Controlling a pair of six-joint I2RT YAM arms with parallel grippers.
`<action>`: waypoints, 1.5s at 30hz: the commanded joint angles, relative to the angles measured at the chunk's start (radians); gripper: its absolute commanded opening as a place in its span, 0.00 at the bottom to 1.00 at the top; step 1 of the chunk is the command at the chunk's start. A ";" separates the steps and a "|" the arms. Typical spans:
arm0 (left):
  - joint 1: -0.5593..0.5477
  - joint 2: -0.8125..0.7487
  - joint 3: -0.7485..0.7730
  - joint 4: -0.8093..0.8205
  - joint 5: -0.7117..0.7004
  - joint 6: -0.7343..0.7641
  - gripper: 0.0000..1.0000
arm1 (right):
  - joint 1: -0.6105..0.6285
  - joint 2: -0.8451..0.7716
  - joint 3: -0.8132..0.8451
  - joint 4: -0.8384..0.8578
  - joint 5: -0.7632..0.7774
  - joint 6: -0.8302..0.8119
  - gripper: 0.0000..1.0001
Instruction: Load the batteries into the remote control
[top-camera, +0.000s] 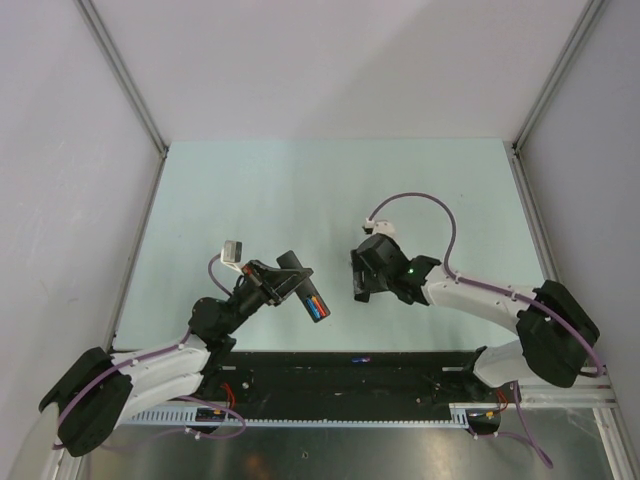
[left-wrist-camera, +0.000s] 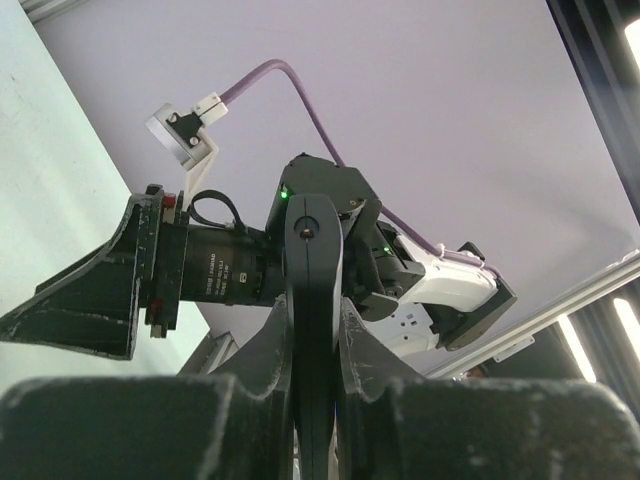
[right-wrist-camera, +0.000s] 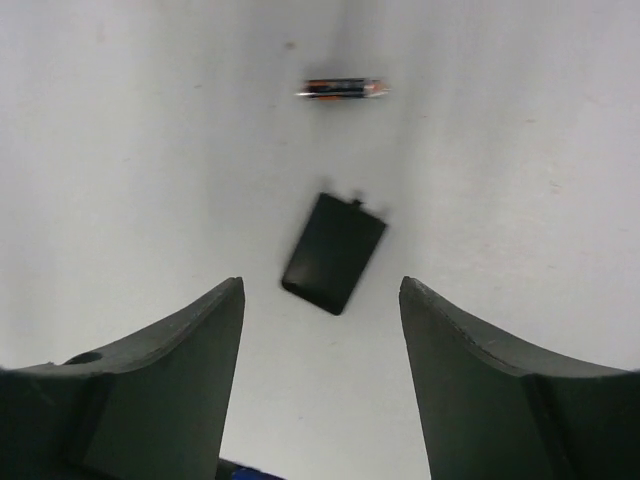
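Nearest me, along the dark rail (top-camera: 300, 375) at the front edge, a small bluish battery (top-camera: 360, 357) is lying on its own, apart from both arms.

Just past it on the left, the left tool (top-camera: 276, 283) is pinching the remote control (top-camera: 297, 272), pressed in on its broad faces. From above, the black bar is slanting out of the grip toward the front right, and a pair of batteries (top-camera: 317, 304), one blue and one red-orange, is sitting side by side in its lower end. In the left wrist view the remote control (left-wrist-camera: 313, 270) is showing edge-on, standing up between the two fingers (left-wrist-camera: 265, 350) of the left tool (left-wrist-camera: 313, 345), which are bearing against it on both sides. That tool is pointing toward the other arm rather than down.

Farther across, near the middle of the pale green surface (top-camera: 250, 190), the right tool (top-camera: 357, 275) is hanging with its jaws spread wide, gripping and touching nothing. Its own camera is looking straight down through the right tool (right-wrist-camera: 320, 287) at a small black cover plate (right-wrist-camera: 333, 252) lying flat and skewed on the surface (right-wrist-camera: 130, 150). Beyond the plate, close to it but not touching, a loose battery (right-wrist-camera: 343, 89) with an orange band is lying crosswise.
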 joint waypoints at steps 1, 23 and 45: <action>0.008 -0.012 -0.081 0.030 0.015 0.019 0.00 | 0.031 0.046 0.043 0.033 -0.089 0.048 0.71; 0.008 -0.061 -0.097 0.013 0.010 0.019 0.00 | 0.033 0.189 0.048 0.074 -0.130 0.062 0.78; 0.008 -0.040 -0.097 0.010 0.018 0.017 0.00 | 0.004 0.138 -0.023 0.019 -0.047 0.097 0.59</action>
